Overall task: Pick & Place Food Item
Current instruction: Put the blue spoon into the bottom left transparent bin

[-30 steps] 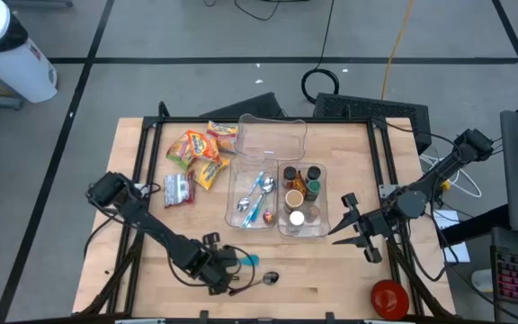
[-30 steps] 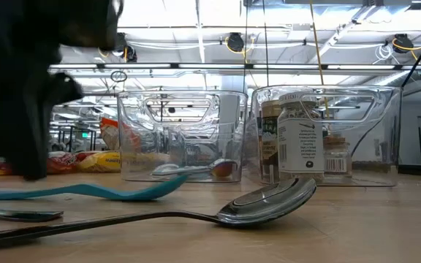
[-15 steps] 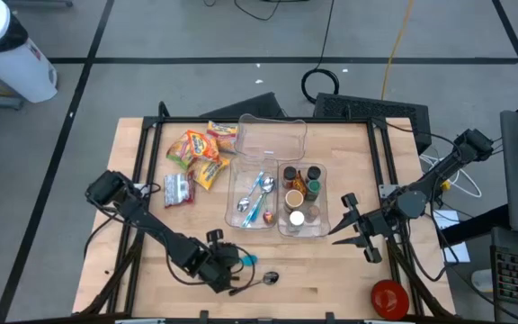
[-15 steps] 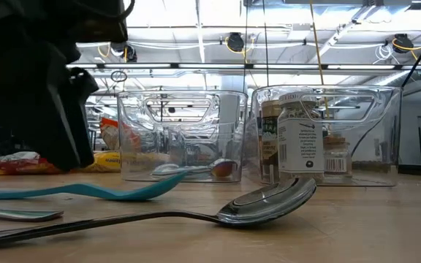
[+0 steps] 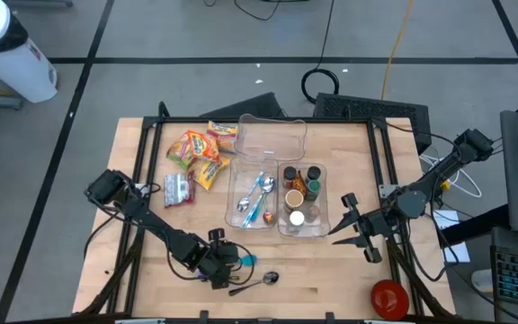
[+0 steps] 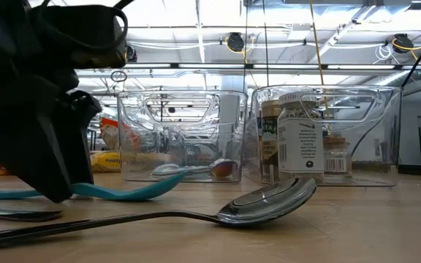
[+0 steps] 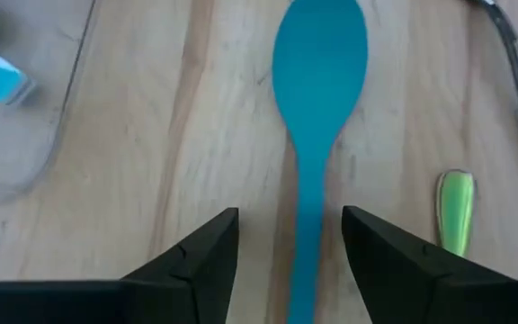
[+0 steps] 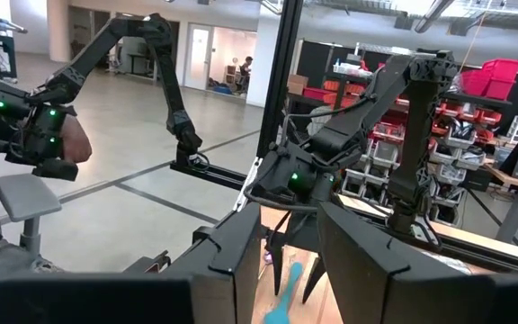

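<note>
A teal spoon (image 7: 317, 108) lies flat on the wooden table (image 5: 349, 270) near its front edge. The left gripper (image 7: 290, 238) sits over its handle, fingers parted on either side, gripping nothing. The right gripper (image 5: 347, 229), near the right edge, is slightly parted and empty.

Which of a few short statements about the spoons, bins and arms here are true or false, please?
1. The teal spoon lies on the bare table. True.
2. The left gripper has its jaws clamped shut on the teal spoon. False: the jaws stand open, one on each side of its handle.
3. The jars stand in a clear bin. True.
4. The right gripper is reaching into the bin of jars. False: it waits at the table's right edge, beside that bin.
</note>
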`<state>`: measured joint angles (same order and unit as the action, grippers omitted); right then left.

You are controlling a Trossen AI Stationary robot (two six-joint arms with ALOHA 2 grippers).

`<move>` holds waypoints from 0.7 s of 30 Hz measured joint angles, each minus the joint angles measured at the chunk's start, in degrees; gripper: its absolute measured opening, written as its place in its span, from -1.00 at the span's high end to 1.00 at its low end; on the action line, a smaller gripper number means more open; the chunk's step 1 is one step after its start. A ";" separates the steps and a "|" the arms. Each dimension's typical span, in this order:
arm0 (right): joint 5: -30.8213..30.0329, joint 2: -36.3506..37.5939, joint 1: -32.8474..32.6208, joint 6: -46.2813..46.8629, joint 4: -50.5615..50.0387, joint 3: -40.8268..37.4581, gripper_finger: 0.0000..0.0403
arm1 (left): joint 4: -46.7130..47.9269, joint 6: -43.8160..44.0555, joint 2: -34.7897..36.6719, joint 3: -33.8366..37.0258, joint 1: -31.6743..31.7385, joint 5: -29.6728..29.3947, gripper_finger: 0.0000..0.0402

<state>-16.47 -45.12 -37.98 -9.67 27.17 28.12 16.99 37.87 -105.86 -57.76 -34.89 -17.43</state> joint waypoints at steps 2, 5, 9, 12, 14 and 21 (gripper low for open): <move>0.00 0.00 0.00 0.00 -0.01 0.00 0.48 | -0.34 -0.13 0.07 0.35 -0.02 0.62 -0.02; 0.00 0.00 -0.01 0.00 0.01 0.00 0.48 | -0.56 -0.13 0.14 0.89 -0.02 0.84 0.06; 0.00 0.00 0.00 0.00 0.00 0.00 0.48 | -1.00 -0.84 0.20 1.29 -0.02 0.77 0.23; 0.00 0.00 0.00 0.00 0.01 0.00 0.48 | -1.20 -2.09 0.20 1.31 -0.02 0.87 0.40; 0.00 0.00 0.00 0.00 0.01 0.00 0.48 | -1.20 -2.76 0.20 1.31 -0.04 1.02 0.52; 0.02 0.00 0.00 0.00 0.01 0.00 0.48 | -0.92 -4.61 0.18 1.31 0.01 2.27 0.90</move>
<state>-16.45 -45.12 -37.98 -9.67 27.18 28.12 16.08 33.26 -105.69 -56.45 -34.88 -15.16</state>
